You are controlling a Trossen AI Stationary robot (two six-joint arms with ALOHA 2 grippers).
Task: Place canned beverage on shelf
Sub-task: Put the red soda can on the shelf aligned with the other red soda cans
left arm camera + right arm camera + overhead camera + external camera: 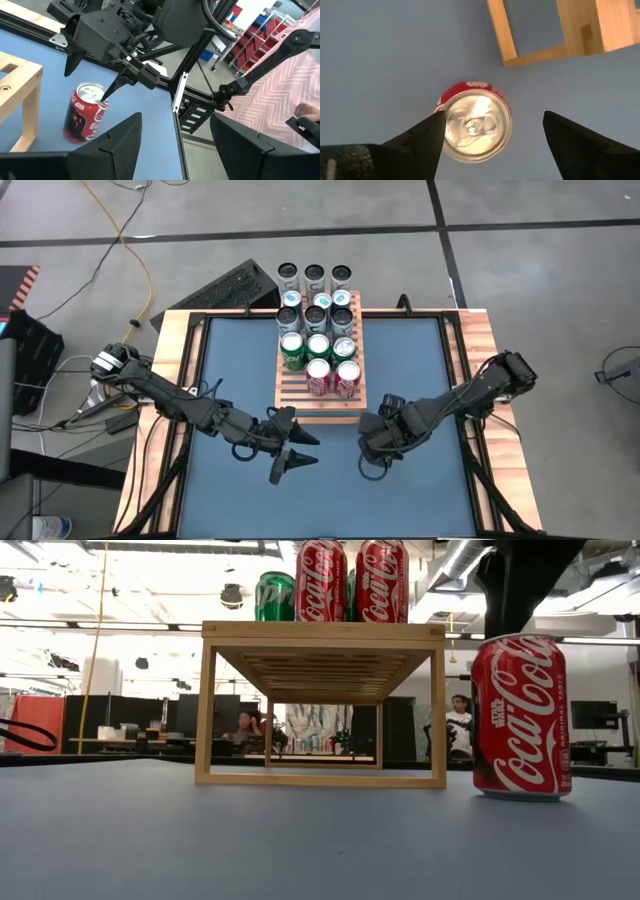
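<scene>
High view: right gripper (375,452) hides the red can (475,122).

Colours and patterns on the work surface

The shelf (322,395) is showing light-brown slatted wood; on it are standing red cans (333,376) with white script, green cans (293,350) and silver-topped ones. A red can (518,717) with white lettering and silver lid is sitting on the blue table (230,490), framed in pale wood. Both arms are appearing black.
</scene>
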